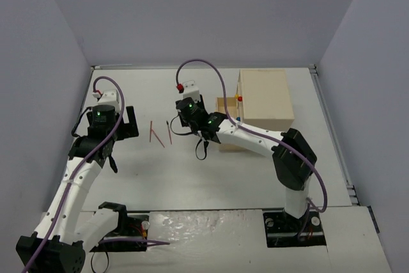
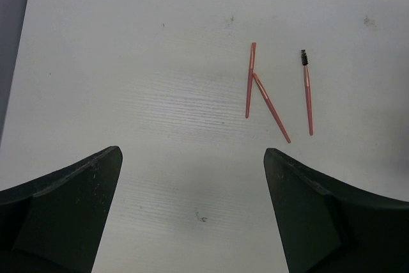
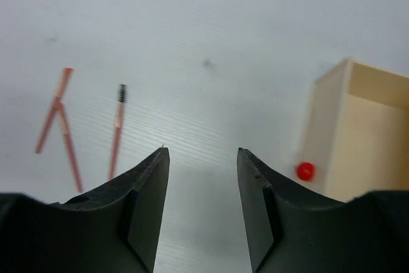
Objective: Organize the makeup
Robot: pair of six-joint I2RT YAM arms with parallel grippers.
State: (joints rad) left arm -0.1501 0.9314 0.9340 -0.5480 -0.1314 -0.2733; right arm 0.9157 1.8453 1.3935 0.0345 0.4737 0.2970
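Pink pencils point(image 2: 249, 87) on desk point(image 2: 128, 62): ahead-right of left fingers point(image 2: 281, 164), ahead-left of right fingers point(image 3: 156, 171). Long way points away. Both fingers open, empty.

Two pink pencils point(image 2: 249, 81), a pink wand point(image 2: 308, 97) with black bristles, a beige box point(image 3: 358, 132) with a red knob point(image 3: 305, 171), a white table point(image 2: 160, 62).

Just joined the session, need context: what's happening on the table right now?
Neither arm holds anything. The left hand hangs wide open over the white table, with two thin pink pencils touching in a V and a pink black-tipped brush wand lying ahead of it. The right hand is open and empty, beside the pulled-out drawer of the beige wooden box, near its red knob. The three sticks are not yet put away.
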